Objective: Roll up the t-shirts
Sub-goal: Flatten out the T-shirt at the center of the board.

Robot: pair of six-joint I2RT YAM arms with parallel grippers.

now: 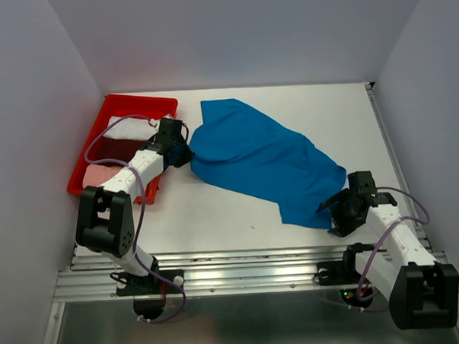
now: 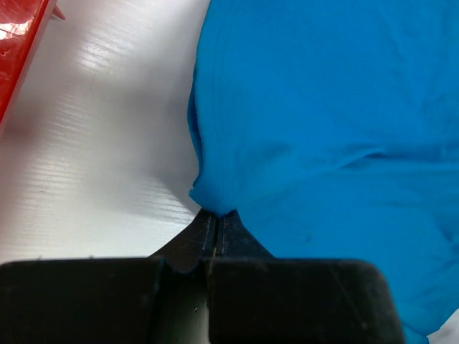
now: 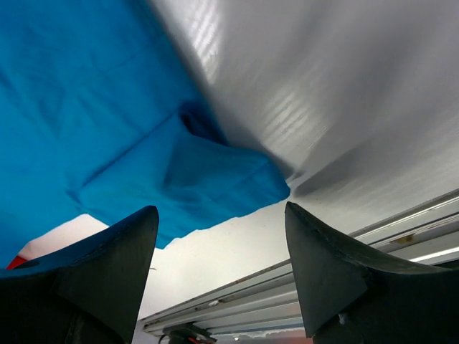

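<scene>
Blue and bright, the t-shirt [image 1: 263, 159] lies loosely across the middle of the white bench [image 1: 216, 218]. It runs on a slant from the far left, just beside the tray, down to the near right. The cloth is plain and soft, not smoothed flat: shallow creases cross it, and its outline is uneven. At its left edge it is drawn into a small bunched peak.

That peak sits in the left jaws, which are pressed fully together on a fold of the blue t-shirt [image 2: 323, 143]; the left wrist view shows the cloth gathered right at their tips. The right jaws stand wide apart at the shirt's near right corner and hold nothing. In the right wrist view a folded-over flap of the blue t-shirt [image 3: 107, 107] lies on the bench just ahead of the two dark fingers [image 3: 100, 265]. Whether they touch it cannot be told.

A red plastic tray [image 1: 139, 98] sits at the far left of the bench. Three folded cloths lie in it in a row: a white one [image 1: 128, 127] farthest back, a dark maroon one [image 1: 110, 150] in the middle, and a pale pink one [image 1: 100, 174] nearest. The left arm partly hides them.
</scene>
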